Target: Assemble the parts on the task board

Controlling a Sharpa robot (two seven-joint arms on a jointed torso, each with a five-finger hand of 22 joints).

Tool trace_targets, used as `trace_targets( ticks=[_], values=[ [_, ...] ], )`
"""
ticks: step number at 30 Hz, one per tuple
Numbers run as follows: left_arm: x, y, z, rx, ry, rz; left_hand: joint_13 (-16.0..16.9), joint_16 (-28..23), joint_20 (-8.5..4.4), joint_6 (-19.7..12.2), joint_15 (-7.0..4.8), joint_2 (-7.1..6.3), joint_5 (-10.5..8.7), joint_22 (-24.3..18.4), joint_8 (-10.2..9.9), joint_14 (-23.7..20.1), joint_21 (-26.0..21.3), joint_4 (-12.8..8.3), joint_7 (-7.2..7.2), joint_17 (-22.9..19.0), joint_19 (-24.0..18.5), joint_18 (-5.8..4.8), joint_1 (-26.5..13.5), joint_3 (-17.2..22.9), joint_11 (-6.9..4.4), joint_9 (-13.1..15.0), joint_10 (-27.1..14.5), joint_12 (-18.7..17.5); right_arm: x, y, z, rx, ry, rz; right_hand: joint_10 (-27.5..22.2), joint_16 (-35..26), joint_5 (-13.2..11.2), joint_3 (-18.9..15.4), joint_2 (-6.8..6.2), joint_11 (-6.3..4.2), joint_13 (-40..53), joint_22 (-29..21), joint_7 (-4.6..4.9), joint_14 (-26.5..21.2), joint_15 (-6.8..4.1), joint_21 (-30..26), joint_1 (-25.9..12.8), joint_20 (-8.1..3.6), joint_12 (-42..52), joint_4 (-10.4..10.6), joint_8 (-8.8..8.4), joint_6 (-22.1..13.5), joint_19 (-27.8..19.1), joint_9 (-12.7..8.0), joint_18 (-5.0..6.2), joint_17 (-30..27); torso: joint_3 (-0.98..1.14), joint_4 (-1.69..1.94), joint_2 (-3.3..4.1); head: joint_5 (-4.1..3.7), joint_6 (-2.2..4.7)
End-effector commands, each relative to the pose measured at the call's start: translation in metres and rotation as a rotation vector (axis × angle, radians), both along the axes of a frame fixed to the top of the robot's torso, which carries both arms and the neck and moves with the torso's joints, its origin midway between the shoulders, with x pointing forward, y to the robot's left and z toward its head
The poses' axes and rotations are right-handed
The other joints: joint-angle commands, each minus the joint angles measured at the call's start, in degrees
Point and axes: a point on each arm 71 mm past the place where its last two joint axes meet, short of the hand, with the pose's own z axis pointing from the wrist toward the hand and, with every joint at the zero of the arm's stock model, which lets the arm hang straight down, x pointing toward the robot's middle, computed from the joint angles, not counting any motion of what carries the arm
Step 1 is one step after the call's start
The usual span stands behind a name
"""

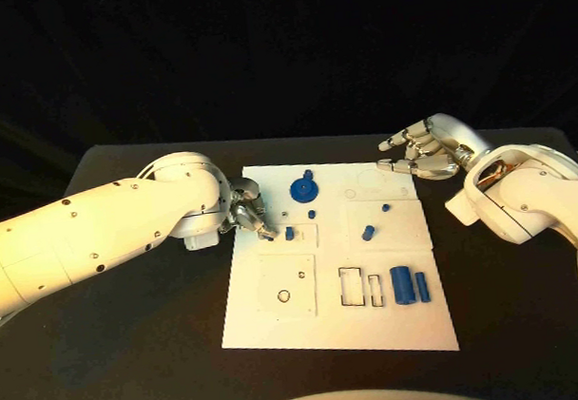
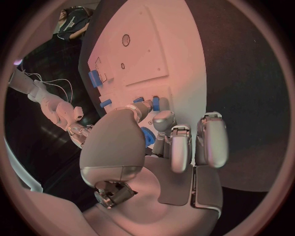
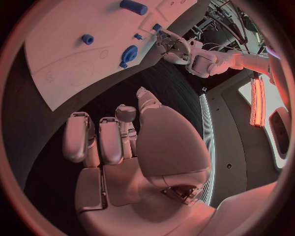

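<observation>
Black table [image 1: 138,348]; right hand [image 1: 422,152] empty, curled

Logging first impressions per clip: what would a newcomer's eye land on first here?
The white board mid-table, dotted with blue parts: a round gear near its far edge and two cylinders standing side by side toward its near right. Next, the left robot hand working at the board's left edge beside a small blue peg, while the right robot hand hovers curled and empty off the far right corner.
</observation>
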Motion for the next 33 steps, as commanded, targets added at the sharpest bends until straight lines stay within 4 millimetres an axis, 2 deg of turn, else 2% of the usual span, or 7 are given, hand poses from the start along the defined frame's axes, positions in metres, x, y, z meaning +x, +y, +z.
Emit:
trace_targets(
  ticks=[1,10,13,16,20,27,33],
  values=[
    [-0.0023,-0.0017,-0.0031,0.021,0.024,-0.028,0.1,0.2,-0.1,0.0,-0.06,-0.01,0.37,6.1,0.2,5.9,0.2,-6.9,-0.37,15.1,0.5,-0.39,0.6,7.1,0.05,-0.1,0.4,0.1,-0.0006,0.0013,-0.0005,-0.003,0.003,0.013,-0.5,-0.8,0.2,-0.3,0.72,-0.02,-0.7,-0.9,-0.06,1.2,-0.06,-0.7,0.0,-0.02,-0.9,0.0,0.08,0.2,-0.6,0.1,1.12,-0.9,-0.02,0.02,0.01,0.01,-0.03],
    [-0.0027,-0.002,-0.0034,0.027,0.026,-0.032,0.1,0.2,-0.09,0.0,-0.05,-0.15,0.38,6.1,0.2,5.9,0.2,-7.1,-0.36,15.1,0.5,-0.38,0.7,7.3,0.05,-0.1,0.4,0.0,-0.0005,0.0012,-0.0002,0.001,-0.002,0.015,-2.8,-5.2,0.3,-0.5,0.99,-0.01,-5.2,-5.4,-0.03,0.2,-0.06,-4.3,0.3,-0.03,-6.4,-0.1,0.03,0.0,-3.5,0.0,2.05,-5.4,-0.05,0.05,0.02,-0.01,-0.15],
    [-0.0025,-0.0032,-0.0034,0.027,0.026,-0.034,0.1,0.2,-0.09,0.0,-0.05,-0.16,0.38,6.1,0.2,5.9,0.2,-7.1,-0.36,15.1,0.5,-0.38,0.7,7.3,0.06,-0.1,0.5,0.1,-0.0005,0.0013,0.0,0.005,-0.003,0.017,-5.8,-11.4,0.3,-0.6,1.12,0.04,-11.1,-11.1,0.05,-1.6,-0.04,-9.0,0.5,0.01,-13.8,0.1,-0.01,-0.2,-7.3,0.0,3.22,-11.9,-0.04,0.07,0.02,-0.04,-0.21],
    [-0.0021,-0.0046,-0.0039,0.03,0.028,-0.033,0.3,0.2,-0.09,0.1,-0.04,-0.17,0.38,6.1,0.2,5.9,0.2,-7.1,-0.35,15.1,0.5,-0.38,0.7,7.4,0.07,-0.2,0.6,0.2,-0.0005,0.0016,0.0002,0.008,-0.005,0.018,-6.0,-17.3,0.4,-0.7,1.1,0.14,-13.6,-15.9,0.1,-2.7,0.07,-13.4,0.8,0.06,-16.1,0.3,-0.01,-0.5,-9.9,-0.1,4.1,-17.1,-0.05,0.02,0.0,-0.05,-0.25],
    [-0.0014,-0.0069,-0.0057,0.03,0.039,-0.029,0.6,0.2,-0.06,0.5,-0.01,-0.07,0.31,6.2,0.2,5.9,0.2,-6.7,-0.37,15.1,0.6,-0.4,-0.1,7.4,0.09,-0.4,1.0,0.5,-0.0007,0.0019,0.0002,0.009,-0.004,0.021,-5.8,-18.3,0.4,-0.7,1.09,0.11,-14.4,-16.6,0.1,-2.4,0.02,-14.1,0.9,0.05,-16.6,0.3,0.03,-0.5,-9.8,-0.1,4.14,-17.6,-0.05,-0.01,0.05,-0.1,-0.34],
    [-0.0018,-0.0101,-0.0102,0.023,0.063,-0.031,1.4,0.2,-0.14,2.2,-0.22,-0.46,0.06,6.4,0.0,5.9,0.2,-3.5,-1.06,15.1,0.6,-0.41,-4.9,4.3,-0.29,-1.3,1.6,1.1,-0.0012,0.0026,0.0002,0.008,-0.002,0.026,-5.7,-18.6,0.4,-0.7,1.08,0.08,-14.6,-16.7,0.07,-2.2,0.0,-14.3,0.9,0.03,-16.7,0.4,0.11,-0.4,-9.6,0.0,4.15,-17.7,-0.02,-0.05,0.01,-0.23,-0.55],
    [-0.001,-0.0105,-0.0122,0.034,0.075,-0.031,2.2,0.2,-0.3,3.0,-0.41,-0.25,0.15,6.6,-0.3,5.9,0.4,-2.4,-1.29,15.1,0.7,-0.45,-6.5,2.8,-0.49,-1.9,2.0,1.8,-0.0014,0.0027,-0.0001,0.007,0.003,0.027,-5.7,-18.9,0.4,-0.8,1.06,0.06,-14.8,-17.0,0.04,-2.2,-0.02,-14.6,0.9,0.02,-16.8,0.4,0.16,-0.3,-9.6,0.0,4.18,-17.9,0.01,0.01,-0.01,-0.3,-0.71]
  ],
)
